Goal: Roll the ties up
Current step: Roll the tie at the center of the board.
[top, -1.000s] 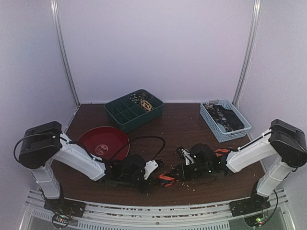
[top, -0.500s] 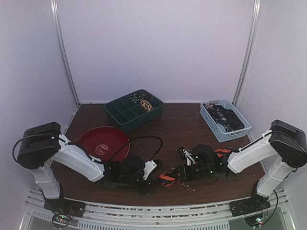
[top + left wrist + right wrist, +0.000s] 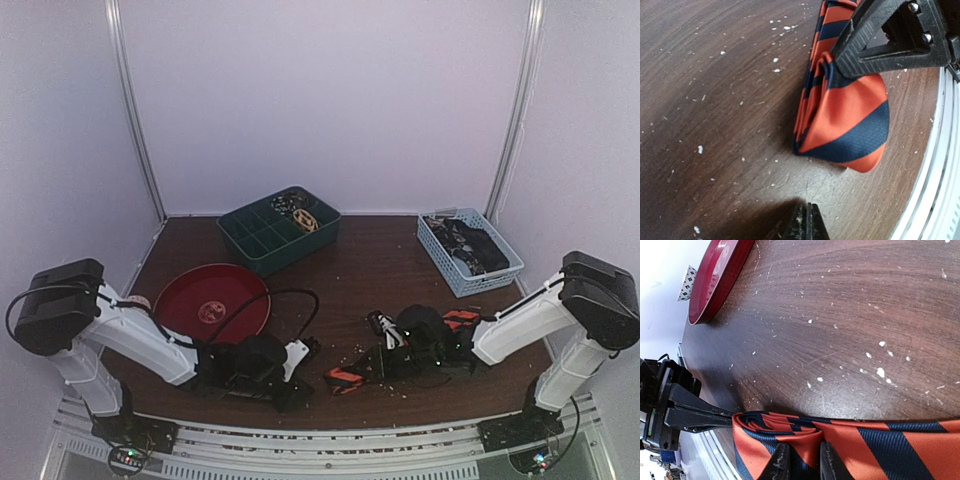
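From above: a striped tie (image 3: 345, 377), orange and dark, low on the brown table (image 3: 380, 270) near its front edge, between the two arms. At the tie's right end, the right gripper (image 3: 362, 368), down on the wood and closed on the cloth. Just left of the tie, the left gripper (image 3: 308, 348), jaws pressed together with nothing between them. Behind the left arm, a red plate (image 3: 215, 297), with a black cable (image 3: 300, 295) looping past its right rim. At the back, a green divided tray (image 3: 262, 240) with small coils in its far compartments. To the right of it, a blue basket (image 3: 440, 262) holding dark cloth.

From the left wrist: the left gripper (image 3: 805, 226) at the bottom edge, tips shut tight and apart from the tie. The striped tie (image 3: 845, 120) folded into several layers and standing on edge on the table, its rounded end bulging toward the white rail (image 3: 935, 175) along the table front. At the top right, the right gripper (image 3: 840, 59), one black finger laid across the fold and clamping the layers. White crumbs (image 3: 700, 149) scattered over the wood.

From the right wrist: the right gripper (image 3: 801, 460) at the bottom edge, both fingers (image 3: 781, 460) set narrow, pinching the folded layers of the striped tie (image 3: 865, 440). The rest of the band flat on the table, running off the right edge. At the left, the left gripper (image 3: 705, 415), tip pointing at the fold's outer loop, close beside it. At the top left, the red plate (image 3: 715, 280), well apart from the tie.
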Robot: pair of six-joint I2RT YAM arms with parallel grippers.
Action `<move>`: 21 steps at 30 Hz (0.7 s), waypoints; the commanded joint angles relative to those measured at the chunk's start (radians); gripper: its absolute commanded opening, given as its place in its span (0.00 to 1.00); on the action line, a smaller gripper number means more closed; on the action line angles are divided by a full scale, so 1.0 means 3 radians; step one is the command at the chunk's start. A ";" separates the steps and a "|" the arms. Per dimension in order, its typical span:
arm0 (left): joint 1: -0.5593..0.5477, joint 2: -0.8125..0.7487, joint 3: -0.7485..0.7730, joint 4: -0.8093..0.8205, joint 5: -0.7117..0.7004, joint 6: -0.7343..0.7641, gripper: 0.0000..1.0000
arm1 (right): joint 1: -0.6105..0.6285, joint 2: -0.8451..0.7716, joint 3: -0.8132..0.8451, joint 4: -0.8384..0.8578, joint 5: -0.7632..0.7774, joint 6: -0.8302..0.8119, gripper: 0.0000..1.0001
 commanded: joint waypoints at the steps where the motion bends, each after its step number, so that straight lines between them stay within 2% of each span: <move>1: -0.0031 0.0168 -0.0045 0.0207 0.0190 -0.0142 0.00 | 0.0080 0.0084 0.0056 -0.0173 0.0115 0.0054 0.21; 9: -0.0107 0.0563 0.0195 0.0414 0.0242 -0.0077 0.00 | 0.0079 0.0013 0.0121 -0.0441 0.0307 -0.0130 0.22; 21: -0.0107 0.0436 0.0338 0.0241 -0.0203 0.0077 0.00 | 0.0071 0.0008 0.0038 -0.0397 0.0370 -0.0156 0.26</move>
